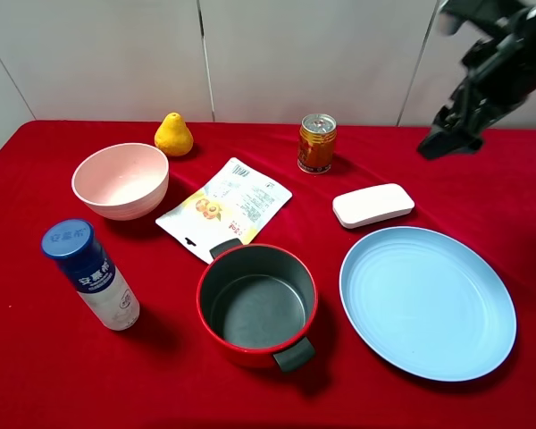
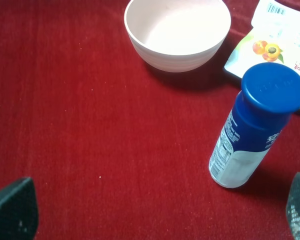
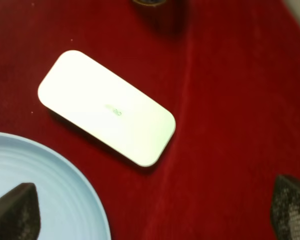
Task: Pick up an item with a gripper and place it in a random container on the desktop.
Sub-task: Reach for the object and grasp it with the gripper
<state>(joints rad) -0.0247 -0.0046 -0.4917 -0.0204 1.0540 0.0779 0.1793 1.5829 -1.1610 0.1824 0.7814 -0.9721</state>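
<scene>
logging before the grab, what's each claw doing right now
Left claw: open, holding nothing.
Right claw: open, holding nothing.

Bar (image 1: 372, 205) behind plate (image 1: 427, 302) (seemingly apart)

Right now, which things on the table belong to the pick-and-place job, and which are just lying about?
Job, as it looks: right gripper, white bar, light blue plate.
Lying about: pink bowl, red pot, snack pouch, can, blue-capped bottle, yellow fruit.
</scene>
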